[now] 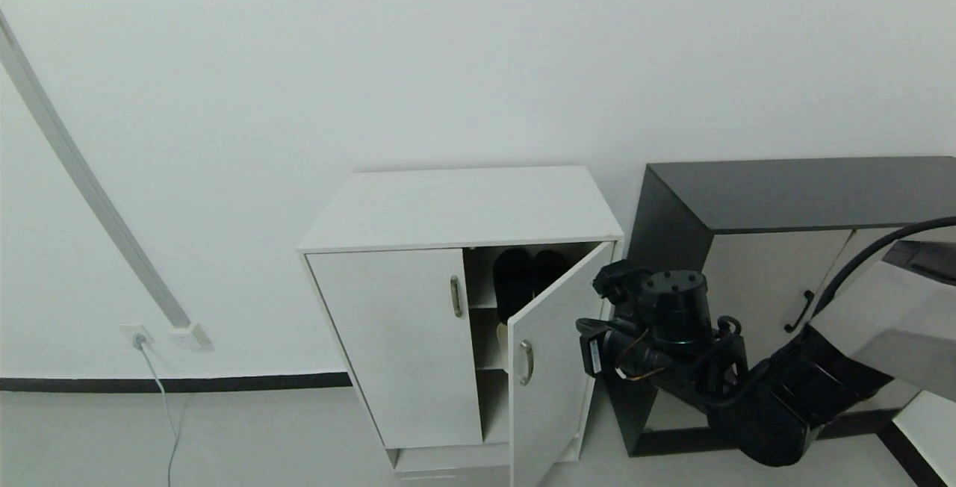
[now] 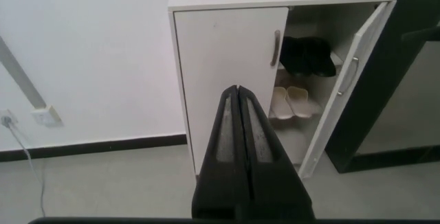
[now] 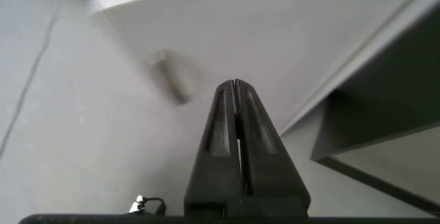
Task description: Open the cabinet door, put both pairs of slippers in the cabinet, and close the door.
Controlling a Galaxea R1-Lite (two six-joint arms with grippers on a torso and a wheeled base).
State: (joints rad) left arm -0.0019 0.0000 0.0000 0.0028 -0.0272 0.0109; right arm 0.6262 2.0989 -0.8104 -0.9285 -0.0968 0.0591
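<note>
Ahead, in the head view, a white cabinet [image 1: 463, 207] is seen at the far side. Its left door [image 1: 392, 341] is shut and its right door [image 1: 549, 352] is swung partway out toward the near side, hinged on the cabinet's right edge. Black slippers [image 1: 523, 278] are seen high inside, through the gap. The right arm [image 1: 672, 323] is placed just right of the open door, between it and a dark cabinet [image 1: 784, 188]. The door's outer face and its handle [image 1: 526, 362] lie to the left of that arm.

From the left wrist view, the left gripper [image 2: 238, 90] is shown with its fingers pressed together and nothing held, well back from the cabinet and facing its shut door. Pale slippers [image 2: 294, 102] are seen below the black pair, so both pairs are judged to be inside, with only the closing to be done.

From the right wrist view, the right gripper [image 3: 236, 86] is likewise shown closed and empty. Its tips are aimed at the open door's outer face near the handle; whether contact is made cannot be told. The right arm is judged the nearer one. The door would have to be pushed leftward and away, about its upright hinge line, until its free edge meets the left door.
</note>
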